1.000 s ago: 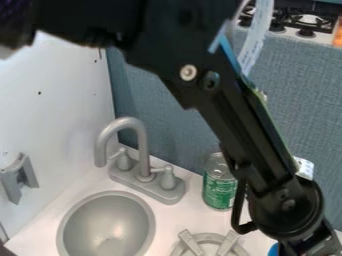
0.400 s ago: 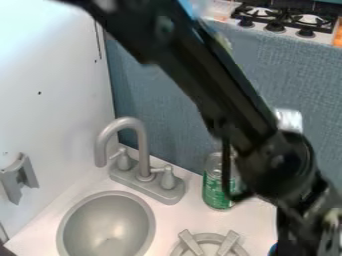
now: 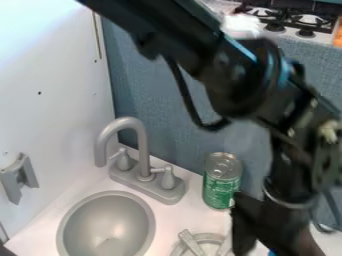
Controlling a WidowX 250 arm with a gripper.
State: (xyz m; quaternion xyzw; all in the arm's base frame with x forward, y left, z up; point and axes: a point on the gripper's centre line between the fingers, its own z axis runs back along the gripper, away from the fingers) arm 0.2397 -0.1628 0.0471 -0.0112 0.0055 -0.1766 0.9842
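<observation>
Can (image 3: pixel 222 182), green and silver, stands upright near the grey faucet (image 3: pixel 145 170); the black gripper (image 3: pixel 272 242) hangs beside it, spread open.

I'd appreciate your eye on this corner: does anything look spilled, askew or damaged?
Nothing stands out. The green can stands upright beside the faucet, and the sink basin shows no visible damage. I cannot judge the mostly hidden blue thing.

White print (image 3: pixel 220 190) marks the green can (image 3: pixel 222 173); too small to read.
</observation>
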